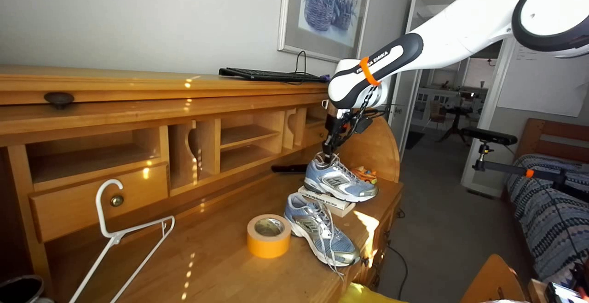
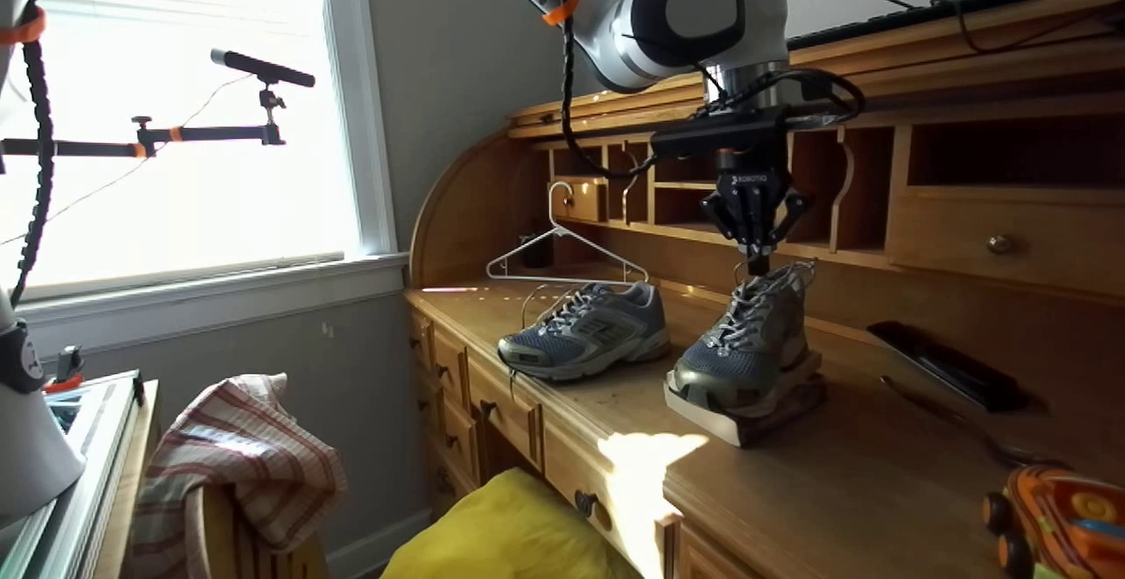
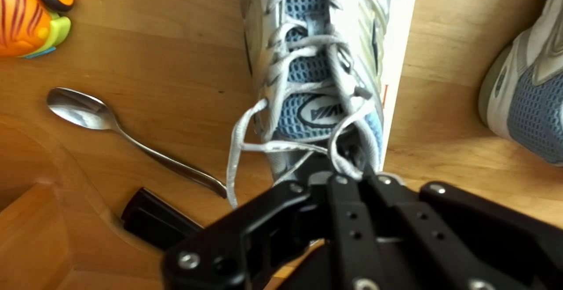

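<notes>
A bed [image 1: 543, 220] and roll-top desk [image 1: 221, 229] suggest a home.

from far off i see a pale grey wall [image 1: 161, 22] with a framed flower picture [image 1: 329, 18] above a wooden roll-top desk [image 1: 216, 229] full of cubbyholes [image 1: 251, 133]. grey floor [image 1: 432, 211] lies between the desk and a striped-covered bed [image 1: 547, 220]. a window [image 2: 185, 25] glares white; a patch of sunlight [image 2: 646, 474] crosses the desk's front edge.
</notes>
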Controlling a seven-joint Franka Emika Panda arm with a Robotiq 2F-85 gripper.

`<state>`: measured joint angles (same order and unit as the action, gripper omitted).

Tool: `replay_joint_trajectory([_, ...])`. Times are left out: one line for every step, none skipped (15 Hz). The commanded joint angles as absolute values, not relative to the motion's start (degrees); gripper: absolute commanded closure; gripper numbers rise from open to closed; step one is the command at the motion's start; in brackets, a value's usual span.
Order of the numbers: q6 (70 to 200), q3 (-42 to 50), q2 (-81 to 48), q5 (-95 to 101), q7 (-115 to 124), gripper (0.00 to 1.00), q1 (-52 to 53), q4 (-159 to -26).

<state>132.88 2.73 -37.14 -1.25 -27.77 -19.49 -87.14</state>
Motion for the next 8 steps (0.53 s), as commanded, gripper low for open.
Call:
replay_joint_trajectory([135.53, 1.86, -40.74, -1.95, -27.79, 0.99, -19.82, -83.99])
replay_joint_trajectory([136.02, 1.65, -41.27, -1.86, -27.82, 0.99, -19.72, -83.61])
replay_joint_trajectory([136.24, 1.35, -41.79, -1.91, -27.91, 0.99, -19.75, -83.2])
replay_joint_trajectory([136.5, 1.23, -42.36, -1.7, -27.87, 0.99, -19.65, -82.91])
replay_joint_trajectory([136.43, 1.07, -42.91, -1.65, -27.84, 0.99, -19.65, -82.52])
replay_joint_trajectory([136.52, 0.99, -43.47, -1.53, -27.89, 0.99, -19.64, -82.25])
replay_joint_trajectory([136.54, 0.94, -43.91, -1.47, -27.8, 0.99, -19.63, -82.03])
replay_joint_trajectory([136.46, 1.03, -44.49, -1.29, -27.71, 0.99, -19.63, -81.75])
